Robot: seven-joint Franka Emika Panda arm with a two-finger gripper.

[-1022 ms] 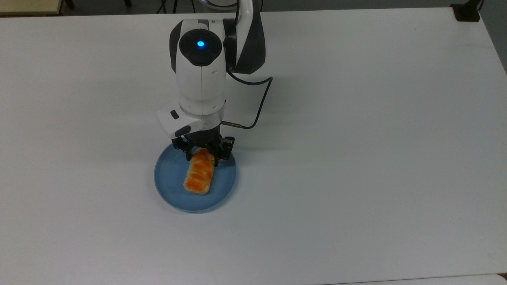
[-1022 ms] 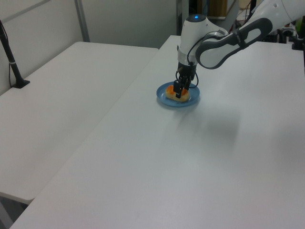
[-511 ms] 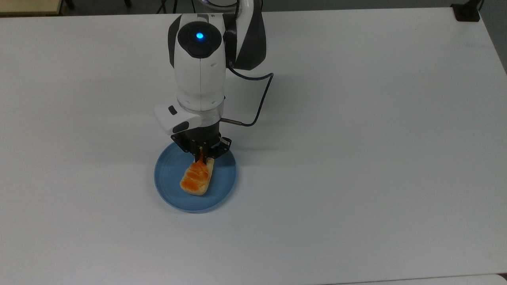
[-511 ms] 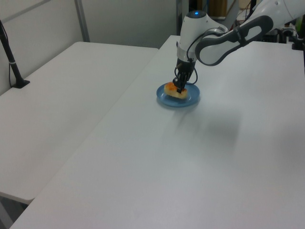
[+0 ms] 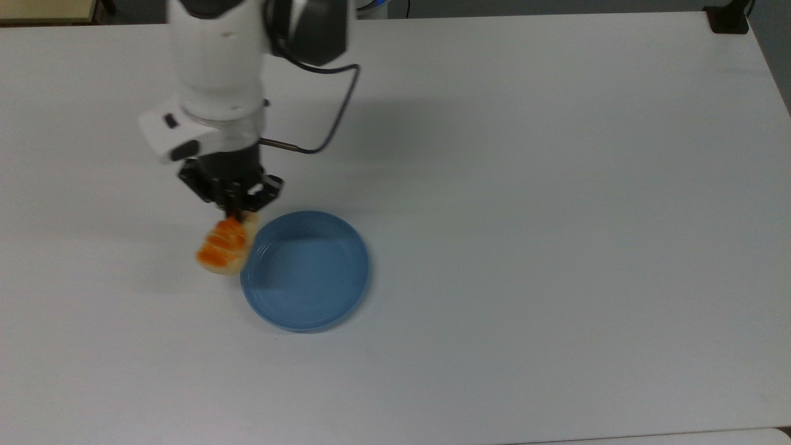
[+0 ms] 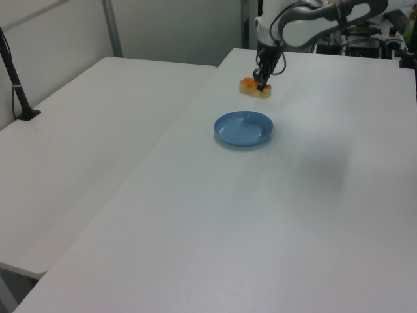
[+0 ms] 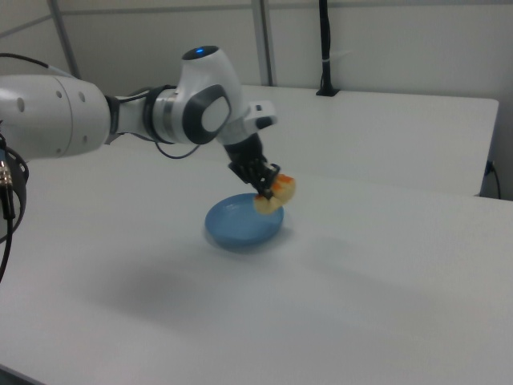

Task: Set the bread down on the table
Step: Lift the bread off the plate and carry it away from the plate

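The bread (image 5: 226, 245), a small braided bun with an orange-brown top, hangs tilted in the air in my gripper (image 5: 235, 213), which is shut on its upper end. In the top view it is just off the left rim of the blue plate (image 5: 306, 270). The left view has the bread (image 6: 255, 87) beyond the plate (image 6: 243, 128), under the gripper (image 6: 262, 83). In the right view the bread (image 7: 275, 195) is held above the plate (image 7: 240, 224) near its right rim, over the white table (image 7: 385, 265).
A black post base (image 5: 728, 18) stands at the table's far right corner in the top view. A second white table (image 6: 78, 130) lies on the left view's left, with a black pole (image 6: 14, 78) on it. The table (image 5: 556, 216) around the plate is bare.
The gripper shut on the bread, lifted it off the plate and carried it to the top view's left. The plate now holds nothing.
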